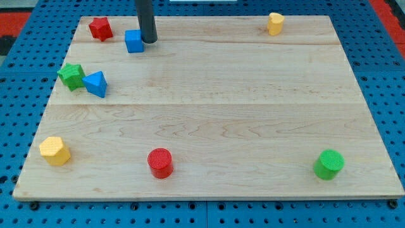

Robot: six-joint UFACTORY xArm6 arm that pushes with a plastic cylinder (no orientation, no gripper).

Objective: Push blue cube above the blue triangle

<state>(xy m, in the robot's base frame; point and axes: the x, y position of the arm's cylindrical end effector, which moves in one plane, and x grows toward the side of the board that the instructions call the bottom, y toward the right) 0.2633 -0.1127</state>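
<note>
The blue cube (133, 40) sits near the board's top left. My tip (149, 41) stands right next to the cube's right side, touching or nearly touching it. The blue triangle (96, 83) lies lower and to the left of the cube, near the board's left edge. A green star block (71, 75) sits against the triangle's left side.
A red star block (100, 28) lies left of the blue cube at the top left corner. A yellow heart (274, 23) is at the top right, a yellow hexagon (55, 151) bottom left, a red cylinder (160, 163) bottom middle, a green cylinder (329, 164) bottom right.
</note>
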